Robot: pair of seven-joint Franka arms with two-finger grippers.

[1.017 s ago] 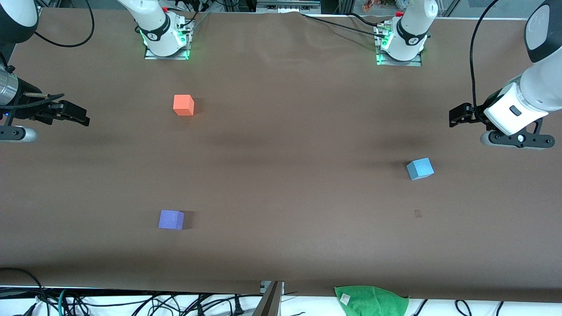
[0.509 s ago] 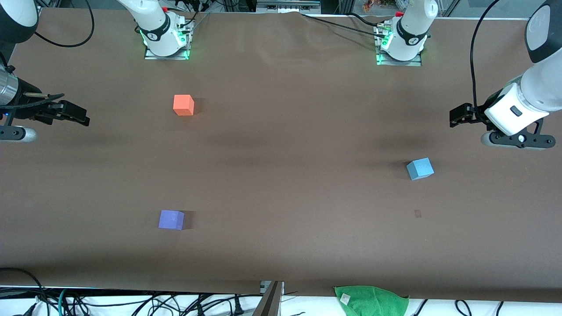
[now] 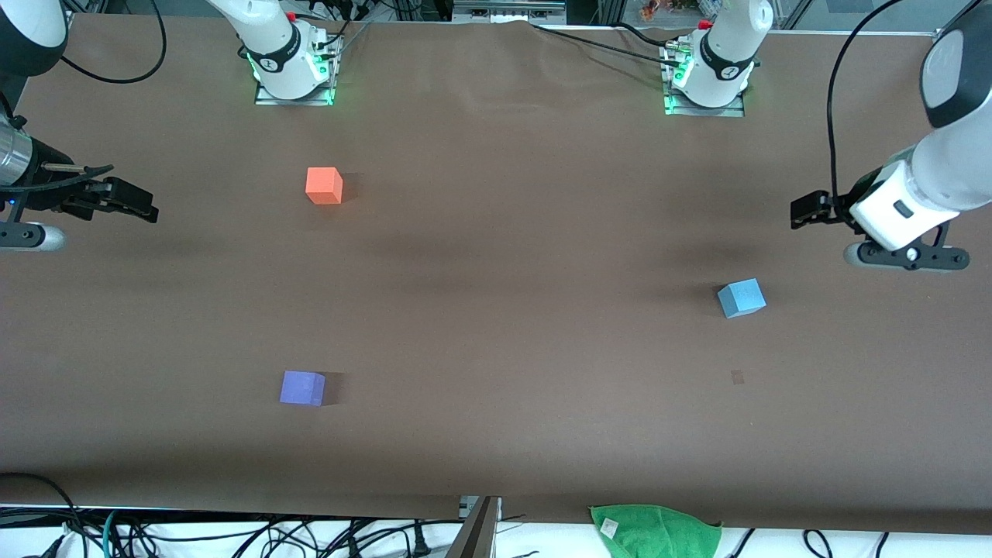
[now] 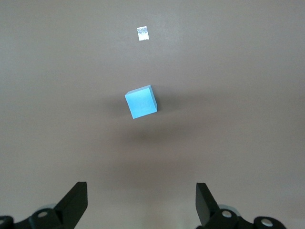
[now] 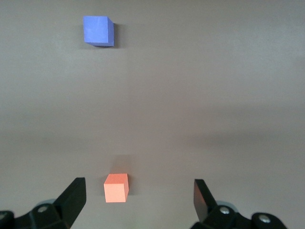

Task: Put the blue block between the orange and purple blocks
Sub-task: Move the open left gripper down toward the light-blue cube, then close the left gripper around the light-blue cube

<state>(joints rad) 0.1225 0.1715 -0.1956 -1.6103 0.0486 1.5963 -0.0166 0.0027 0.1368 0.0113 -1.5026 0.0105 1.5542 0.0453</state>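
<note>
Blue block sits alone on the table toward the left arm's end, about 4 o'clock from the orange block and 2 o'clock from the purple block, well apart from both. Left gripper hangs over bare table near it, released, fingers spread wide. Right gripper waits at its own end, also released, holding nothing.

The tabletop is plain brown. One block is sky-blue, another block orange, a third block violet-purple. A cloth is green.
</note>
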